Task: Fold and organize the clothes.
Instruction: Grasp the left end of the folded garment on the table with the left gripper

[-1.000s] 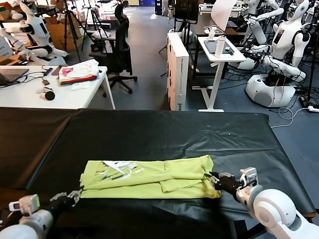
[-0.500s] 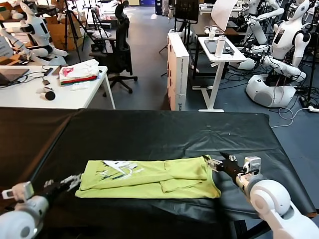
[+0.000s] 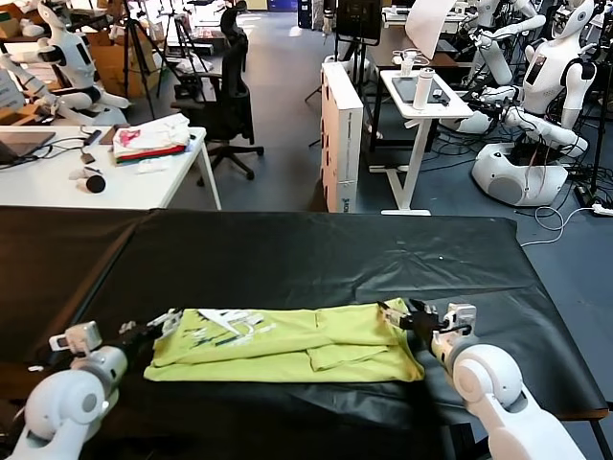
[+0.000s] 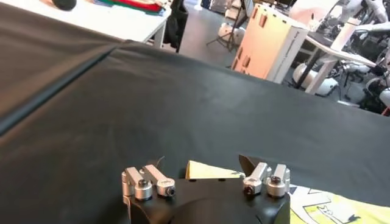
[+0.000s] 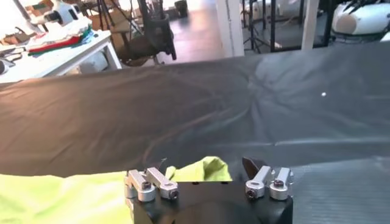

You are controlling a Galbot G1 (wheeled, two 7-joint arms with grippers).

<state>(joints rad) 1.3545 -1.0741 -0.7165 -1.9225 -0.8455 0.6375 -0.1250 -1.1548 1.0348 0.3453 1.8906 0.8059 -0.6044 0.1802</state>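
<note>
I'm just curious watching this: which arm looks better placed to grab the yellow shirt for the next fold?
Neither clearly: the left gripper and right gripper both stand open at opposite far corners of the T-shirt, suggesting a two-armed fold.

The T-shirt [image 3: 287, 343] is plain lime-yellow with a small white printed patch [image 3: 228, 324]. The desk [image 3: 316, 259] under it is covered in black. Beyond, the cloth stack [image 3: 150, 141] shows white, pink and red.

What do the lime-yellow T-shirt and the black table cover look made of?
Lime-yellow short-sleeved T-shirt: apparently thin, soft knit fabric, matte; it lies folded flat with soft creases and a white printed patch. Black table cover: probably coated fabric or vinyl sheet, faintly glossy; it shows ridged wrinkles and light sheen.
</note>
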